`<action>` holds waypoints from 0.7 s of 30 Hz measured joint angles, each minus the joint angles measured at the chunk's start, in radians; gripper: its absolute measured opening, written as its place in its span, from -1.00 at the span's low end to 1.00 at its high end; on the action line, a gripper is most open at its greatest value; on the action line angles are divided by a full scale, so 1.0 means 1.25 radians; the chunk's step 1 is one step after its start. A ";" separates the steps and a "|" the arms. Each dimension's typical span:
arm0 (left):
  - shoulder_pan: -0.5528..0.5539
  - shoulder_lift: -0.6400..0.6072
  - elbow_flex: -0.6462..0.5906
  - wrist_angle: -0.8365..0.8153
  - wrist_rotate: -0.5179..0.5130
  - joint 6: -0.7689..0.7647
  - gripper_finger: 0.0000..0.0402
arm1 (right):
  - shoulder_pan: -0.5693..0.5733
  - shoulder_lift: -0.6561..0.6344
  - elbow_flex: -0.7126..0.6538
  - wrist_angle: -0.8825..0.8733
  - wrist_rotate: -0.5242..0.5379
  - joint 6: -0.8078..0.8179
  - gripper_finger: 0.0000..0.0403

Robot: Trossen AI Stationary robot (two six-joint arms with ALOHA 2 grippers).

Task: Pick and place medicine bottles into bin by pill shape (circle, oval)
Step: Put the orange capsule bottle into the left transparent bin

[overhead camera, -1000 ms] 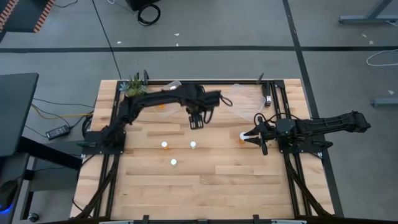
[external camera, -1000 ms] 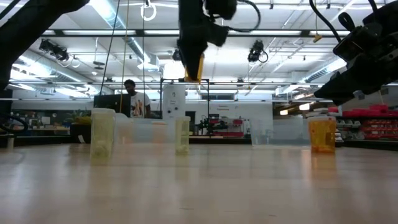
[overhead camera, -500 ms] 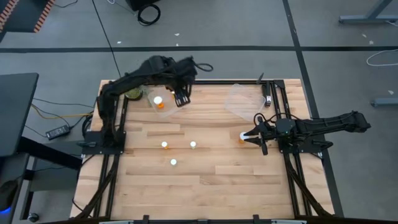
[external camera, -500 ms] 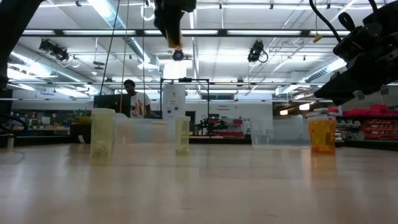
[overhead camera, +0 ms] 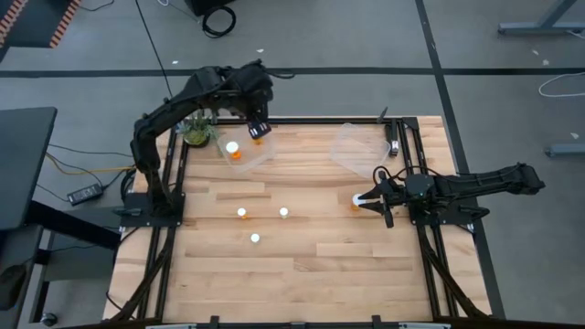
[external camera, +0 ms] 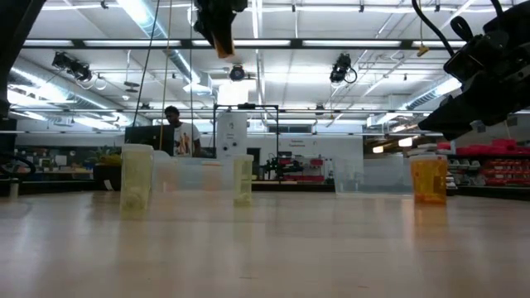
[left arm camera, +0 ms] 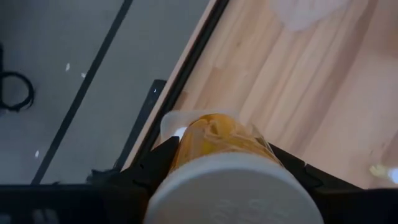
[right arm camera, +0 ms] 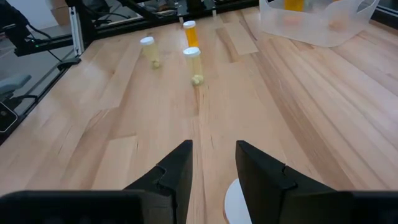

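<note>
- High view: no label or writing can be read on anything here.
- High view: the left gripper [overhead camera: 257, 129] is raised over the far left part of the wooden table [overhead camera: 302, 274], above the clear bin [overhead camera: 247, 150] near the far left corner, and its fingers are closed on an orange medicine bottle [overhead camera: 257, 139].
- High view: one more white-capped bottle [overhead camera: 233, 150] lies inside that bin; a second clear bin [overhead camera: 357, 146] sits by the far edge toward the right, and a small plant [overhead camera: 196, 130] stands at the far left corner.
- High view: three small bottles [overhead camera: 255, 238] stand well apart in the middle of the table, nearer the left edge.
- High view: the left arm rises from its base at the left edge and bends over to the far edge; the right arm lies low, reaching in from the right edge.
- High view: the right gripper [overhead camera: 362, 201] has its fingers partly open, just beside a lone orange bottle [overhead camera: 356, 200].
- Low view: the held bottle hangs at the top edge in the left gripper [external camera: 219, 33]; pale bottles stand on the table, an orange one toward the right, and a person [external camera: 177, 131] stands in the room behind.
- Left wrist view: the white cap and orange body of the held bottle fill the space between the dark fingers [left arm camera: 149, 168], above the table's far edge; no print shows.
- Right wrist view: the two fingers stand partly open; a white cap [right arm camera: 237, 202] shows between them, and three bottles and a bin lie farther along the table.
</note>
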 joint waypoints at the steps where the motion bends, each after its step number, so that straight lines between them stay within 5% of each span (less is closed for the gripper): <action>1: -0.001 0.000 -0.019 0.020 0.003 0.005 -0.02 | 0.000 0.000 0.000 0.000 0.000 0.000 -0.36; 21: 0.103 -0.001 -0.492 0.305 0.104 0.071 -0.02 | 0.000 0.000 0.000 0.000 0.000 0.000 -0.36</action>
